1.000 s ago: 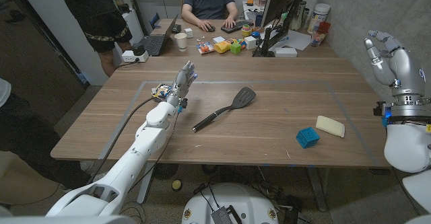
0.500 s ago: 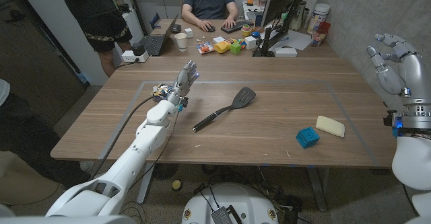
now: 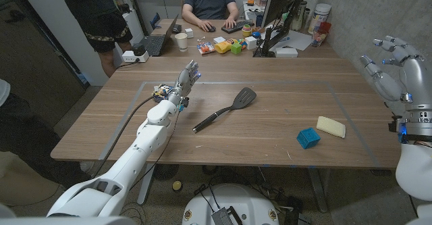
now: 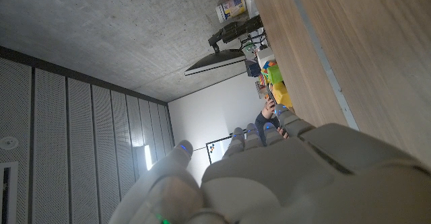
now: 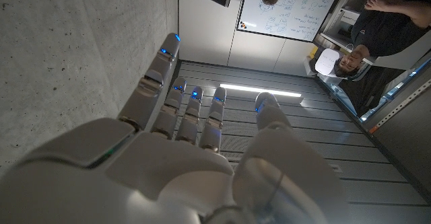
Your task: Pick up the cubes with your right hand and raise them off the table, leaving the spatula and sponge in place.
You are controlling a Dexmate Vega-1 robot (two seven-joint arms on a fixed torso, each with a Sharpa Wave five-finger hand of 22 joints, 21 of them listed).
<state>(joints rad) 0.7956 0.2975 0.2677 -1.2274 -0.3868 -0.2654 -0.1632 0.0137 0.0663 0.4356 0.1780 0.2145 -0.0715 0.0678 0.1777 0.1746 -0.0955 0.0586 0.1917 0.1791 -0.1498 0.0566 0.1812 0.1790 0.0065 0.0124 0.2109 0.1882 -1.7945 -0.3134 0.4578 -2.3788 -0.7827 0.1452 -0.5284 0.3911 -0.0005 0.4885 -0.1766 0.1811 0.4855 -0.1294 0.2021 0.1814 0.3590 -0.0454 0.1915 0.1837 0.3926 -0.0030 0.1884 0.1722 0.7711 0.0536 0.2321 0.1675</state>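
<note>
The wooden table (image 3: 270,90) stands before a cluttered desk (image 3: 223,46) with a monitor (image 3: 280,9). A concrete wall (image 3: 364,15) bounds the right side. A ceiling light strip (image 5: 259,89) is lit.

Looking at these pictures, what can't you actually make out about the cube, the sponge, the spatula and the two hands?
- Blue cube: head view, too small to tell whether it is one cube or several joined.
- Sponge: head view, too small to see its texture.
- Spatula: the handle's tip is dark and small.
- Left hand: its palm side is turned away from the head camera.
- Right hand: the wrist view faces wall and ceiling, so the table under it is unseen.
</note>
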